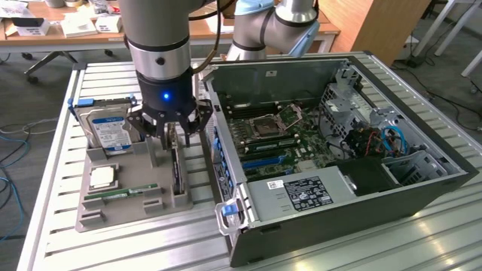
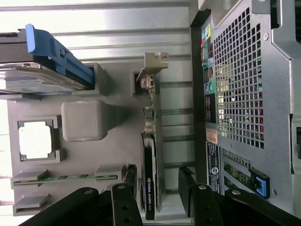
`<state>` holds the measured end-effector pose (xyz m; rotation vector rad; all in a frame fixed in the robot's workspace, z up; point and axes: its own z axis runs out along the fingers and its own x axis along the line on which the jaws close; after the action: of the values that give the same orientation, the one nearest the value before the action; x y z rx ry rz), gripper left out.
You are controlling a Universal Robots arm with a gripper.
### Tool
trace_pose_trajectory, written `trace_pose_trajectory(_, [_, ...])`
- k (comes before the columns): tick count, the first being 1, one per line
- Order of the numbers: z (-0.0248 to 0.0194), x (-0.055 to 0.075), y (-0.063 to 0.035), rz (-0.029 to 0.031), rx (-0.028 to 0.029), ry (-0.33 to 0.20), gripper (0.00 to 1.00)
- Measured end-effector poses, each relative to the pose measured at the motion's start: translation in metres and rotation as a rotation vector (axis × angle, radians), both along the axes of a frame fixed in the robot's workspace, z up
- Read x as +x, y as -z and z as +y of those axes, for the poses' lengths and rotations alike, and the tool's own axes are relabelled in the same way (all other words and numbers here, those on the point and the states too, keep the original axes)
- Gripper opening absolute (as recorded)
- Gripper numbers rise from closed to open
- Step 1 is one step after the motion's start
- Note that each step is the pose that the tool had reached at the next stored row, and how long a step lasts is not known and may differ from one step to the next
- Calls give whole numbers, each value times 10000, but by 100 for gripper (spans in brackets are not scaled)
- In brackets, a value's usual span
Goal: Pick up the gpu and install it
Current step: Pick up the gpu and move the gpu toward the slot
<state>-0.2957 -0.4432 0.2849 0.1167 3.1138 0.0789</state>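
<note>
gpu (image 2: 149,188) is standing on edge in the grey holder (image 2: 120,122) beside the computer case (image 2: 244,94) | gripper (image 2: 158,173) is straddling it, spread wide | risk: off-centre closing tilting or jamming it

Matt plastic tray (image 1: 143,169), ribbed metal table (image 1: 113,248)

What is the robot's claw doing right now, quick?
Gripper: open, straddling the gpu, holding nothing.

Parts on the tray (image 1: 113,212) beside the computer case (image 1: 354,217)
The gpu (image 1: 178,175) stood on edge along the tray's case-side edge, the gripper (image 1: 175,132) above it; hard drive (image 1: 105,130) at the tray's far end, processor (image 1: 103,176) and RAM stick (image 1: 124,193) mid-tray
</note>
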Motion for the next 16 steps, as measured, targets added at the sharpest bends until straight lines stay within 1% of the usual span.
trace_pose_trajectory(11, [0, 0, 181, -1, -7, 0, 49])
trace_pose_trajectory(13, [0, 0, 205, -2, -7, 0, 49])
trace_pose_trajectory(16, [0, 0, 208, 1, -9, 0, 49])
